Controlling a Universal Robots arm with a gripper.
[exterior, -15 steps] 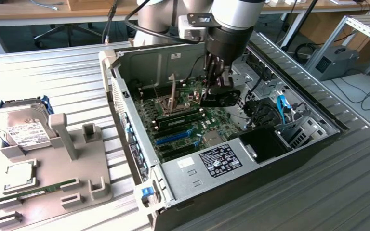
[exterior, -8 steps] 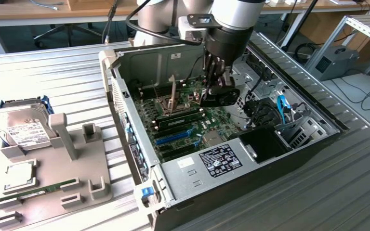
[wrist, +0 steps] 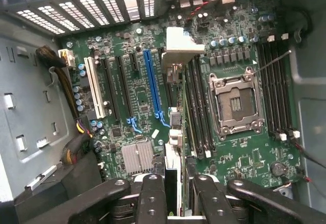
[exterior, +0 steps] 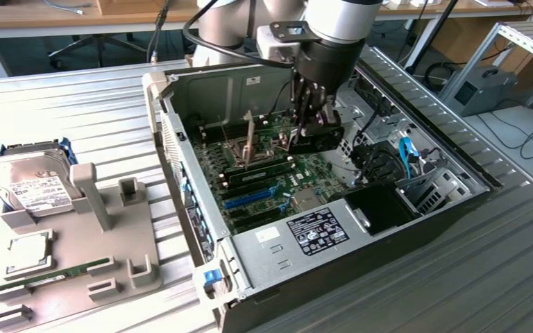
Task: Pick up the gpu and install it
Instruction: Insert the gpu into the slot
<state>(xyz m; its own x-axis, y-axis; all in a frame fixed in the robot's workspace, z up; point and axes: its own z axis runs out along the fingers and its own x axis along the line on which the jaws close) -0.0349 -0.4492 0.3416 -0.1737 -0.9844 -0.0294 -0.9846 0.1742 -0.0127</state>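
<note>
While I hang over the big open black and grey metal computer case (exterior: 405,263), my gripper (wrist: 175,196) is squeezed tight on the gpu (wrist: 173,170), a thin flat card with a silver metal end piece; the card stands on its edge between my black fingers (wrist: 152,198), inside the case and above the wide green circuit board (wrist: 239,158) on its floor.

I think the job now is to set the card into a slot; to do it well I should keep the card straight up, not tipped; I should line its bottom edge along one slot, with the silver end facing the back wall with the holes; I should come straight down and push evenly, not at one corner. The card sits between the long blue slot (wrist: 152,84) and the rows of black memory slots (wrist: 201,107); I cannot tell which slot is right under it, so I should go slowly. The square silver chip socket (wrist: 235,102) is near, and I think a bump there would be bad.

From the exterior view I learn how deep my arm reaches into the case; it also lets me see the grey parts tray (exterior: 72,277) on the exterior view's left, well apart. From the wrist view I learn how the card lines up with the slots.
</note>
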